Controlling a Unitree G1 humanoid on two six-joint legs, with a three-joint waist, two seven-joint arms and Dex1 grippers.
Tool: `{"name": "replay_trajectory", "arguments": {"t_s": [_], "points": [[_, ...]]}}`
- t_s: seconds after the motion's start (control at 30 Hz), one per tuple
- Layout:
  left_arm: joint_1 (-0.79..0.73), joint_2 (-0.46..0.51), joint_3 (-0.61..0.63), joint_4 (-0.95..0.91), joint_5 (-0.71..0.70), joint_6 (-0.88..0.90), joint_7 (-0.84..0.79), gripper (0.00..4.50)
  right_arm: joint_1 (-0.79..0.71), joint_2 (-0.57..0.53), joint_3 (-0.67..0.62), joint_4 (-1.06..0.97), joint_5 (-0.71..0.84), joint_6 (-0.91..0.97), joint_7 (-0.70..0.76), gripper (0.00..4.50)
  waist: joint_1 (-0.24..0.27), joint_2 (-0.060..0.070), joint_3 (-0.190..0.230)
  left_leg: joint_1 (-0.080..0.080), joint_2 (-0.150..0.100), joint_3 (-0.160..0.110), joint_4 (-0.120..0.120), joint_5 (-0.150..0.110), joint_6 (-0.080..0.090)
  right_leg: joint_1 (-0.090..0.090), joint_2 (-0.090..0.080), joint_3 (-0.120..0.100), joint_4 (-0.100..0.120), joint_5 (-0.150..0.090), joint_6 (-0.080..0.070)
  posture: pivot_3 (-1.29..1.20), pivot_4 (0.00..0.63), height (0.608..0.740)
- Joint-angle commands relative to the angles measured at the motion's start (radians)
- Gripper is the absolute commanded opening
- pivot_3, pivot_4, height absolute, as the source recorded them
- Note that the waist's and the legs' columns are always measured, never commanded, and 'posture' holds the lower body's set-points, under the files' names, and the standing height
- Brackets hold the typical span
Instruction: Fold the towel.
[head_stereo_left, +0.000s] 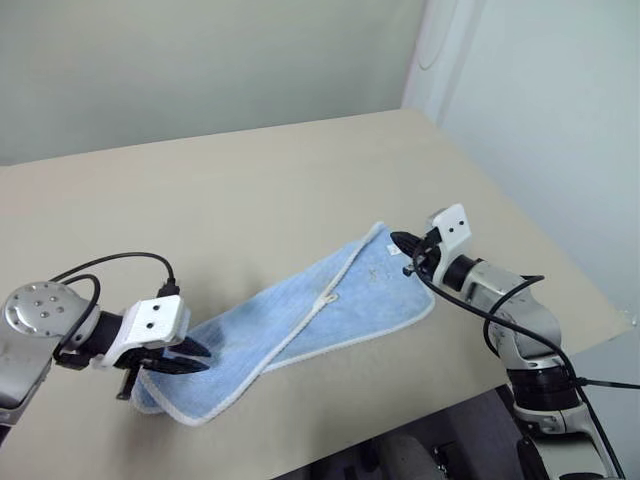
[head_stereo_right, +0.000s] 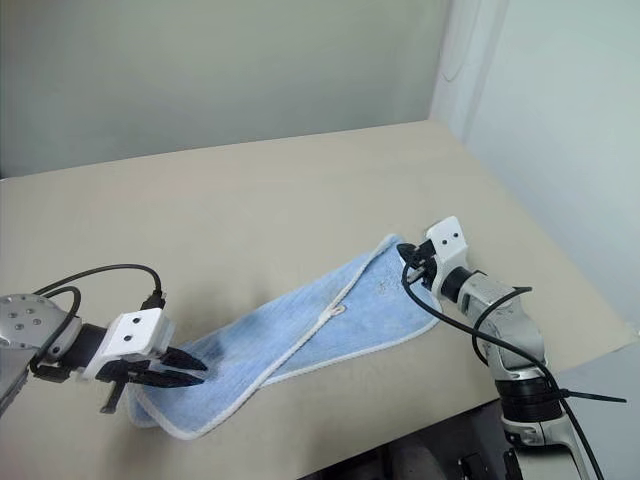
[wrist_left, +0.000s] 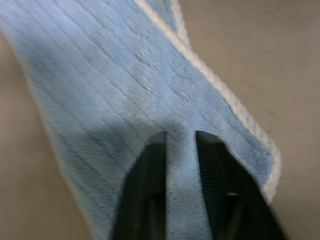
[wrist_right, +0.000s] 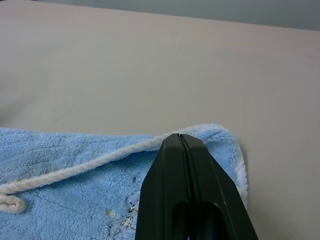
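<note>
Head views: one light blue towel with white stitched border, folded over lengthwise, lying on the beige table near its front edge, running diagonally from lower left to upper right. Left gripper at the towel's lower-left end, black fingers angled down onto the cloth. Right gripper at the upper-right corner, pointing roughly level over that end.

Left wrist view: two black fingers a little apart, flat towel seen below through the gap between them; white border running along one side.

Right wrist view: fingers pressed together, tips over the towel's white-edged corner; whether they nip any cloth cannot be told.
</note>
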Motion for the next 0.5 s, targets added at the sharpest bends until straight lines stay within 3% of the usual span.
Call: {"name": "replay_trajectory", "arguments": {"t_s": [0.03, 0.23, 0.33, 0.5], "points": [[-0.021, 0.004, 0.017, 0.006, -0.029, 0.031, -0.002, 0.92, -0.057, -0.050, 0.013, 0.071, -0.028, -0.058, 0.058, 0.00, -0.001, 0.000, 0.000, 0.000, 0.000, 0.000, 0.000, 0.000, -0.001, 0.000, 0.000, 0.000, 0.000, 0.000, 0.000, 0.00, 0.150, 0.740], [0.025, -0.001, 0.040, -0.028, -0.045, 0.046, 0.014, 0.92, -0.187, -0.109, 0.076, 0.303, -0.087, -0.162, 0.184, 0.00, -0.007, -0.003, -0.002, -0.001, 0.000, 0.000, -0.001, -0.001, -0.002, -0.002, 0.000, 0.000, 0.000, 0.000, 0.000, 0.00, 0.150, 0.740], [0.049, -0.009, 0.047, -0.041, -0.044, 0.048, 0.025, 0.96, -0.231, -0.117, 0.101, 0.384, -0.101, -0.201, 0.246, 0.59, -0.008, -0.003, -0.003, 0.000, 0.000, 0.000, -0.004, 0.001, 0.001, -0.003, 0.000, 0.000, 0.000, 0.001, -0.002, 0.00, 0.150, 0.740], [0.086, -0.012, 0.061, -0.066, -0.049, 0.053, 0.034, 0.96, -0.292, -0.123, 0.121, 0.477, -0.147, -0.263, 0.270, 2.29, -0.008, -0.004, -0.003, 0.001, 0.000, 0.000, -0.009, 0.004, 0.002, -0.003, 0.000, 0.000, 0.000, 0.002, -0.004, 0.00, 0.150, 0.740]]}}
